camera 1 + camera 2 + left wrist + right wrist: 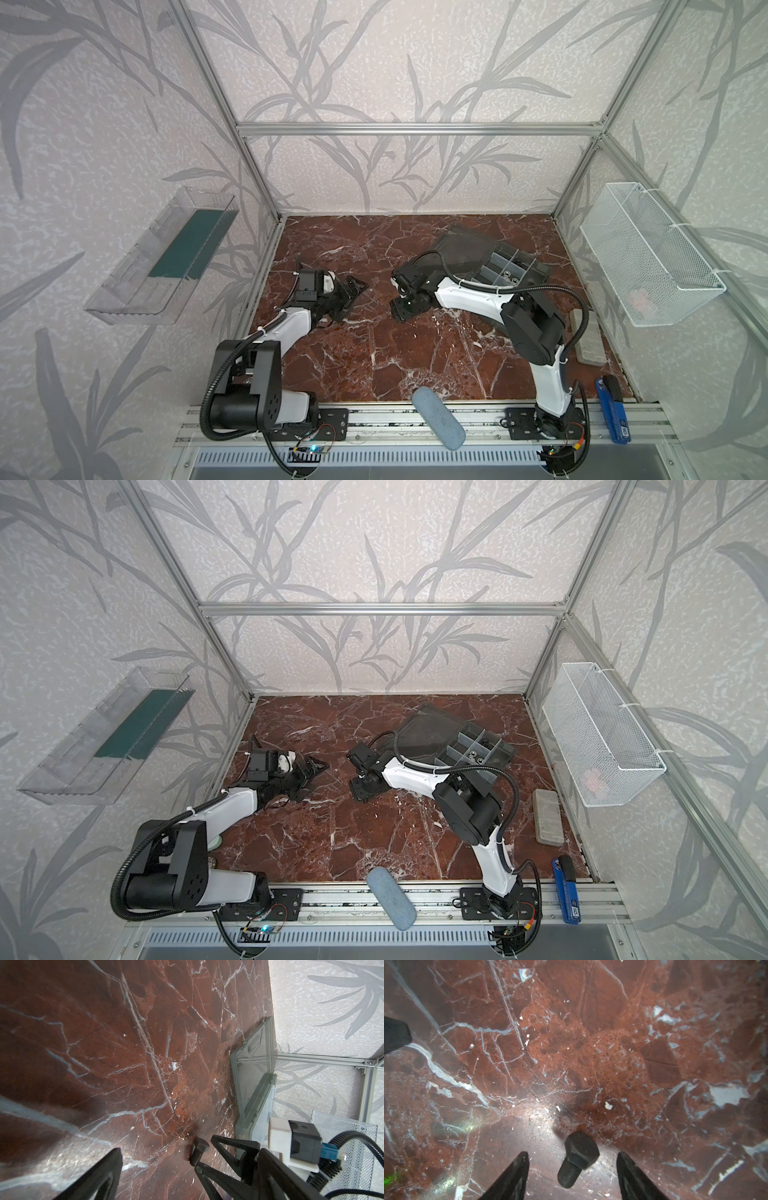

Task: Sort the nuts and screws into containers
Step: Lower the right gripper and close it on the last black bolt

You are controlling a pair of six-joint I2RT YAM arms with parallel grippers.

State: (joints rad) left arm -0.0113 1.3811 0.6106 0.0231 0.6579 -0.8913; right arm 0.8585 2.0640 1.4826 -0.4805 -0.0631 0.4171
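I have the right gripper point(572, 1154) low over the red-brown, white-veined marble tabletop point(374, 357), near the middle of both top views. Its two black fingers stand spread and hold nothing. In the right wrist view a black hex-headed bolt point(579, 1158) with a short threaded shaft lies flat on the marble between them. Bare stone shows on either side of it, so neither finger touches it. In the top views the gripper hides the bolt from me.

The left gripper point(354, 297) sits left of centre, low over the table. Its fingers are parted too and empty, pointing toward the right gripper but apart from it.

The flat dark grey plastic organizer box point(536, 270) lies on the table up and to the right of the right gripper. Its smoky lid point(461, 249) is open on the upper-left side. A few small shiny silver pieces point(472, 754) rest in one of its middle compartments; I cannot make out their shape.
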